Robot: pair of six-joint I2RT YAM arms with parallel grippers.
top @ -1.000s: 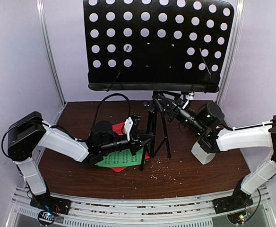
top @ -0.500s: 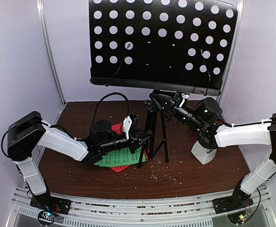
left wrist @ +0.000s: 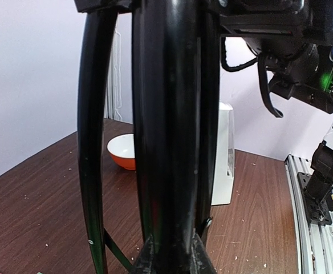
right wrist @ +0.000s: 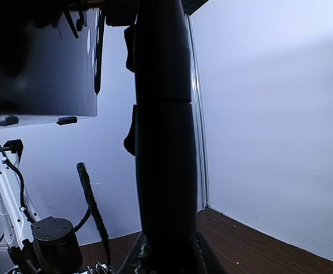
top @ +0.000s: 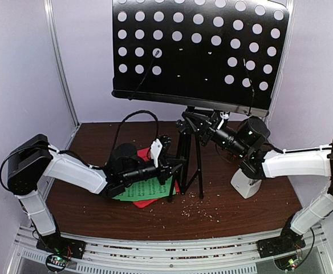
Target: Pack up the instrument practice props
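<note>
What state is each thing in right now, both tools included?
music stand: upright, gripped low and high
left tool: shut low on the music stand
right tool: shut high on the music stand's post
green sheet: flat on the red sheet
red sheet: flat on the table
metronome: upright on the table, not gripped
bowl: upright on the table, not gripped
</note>
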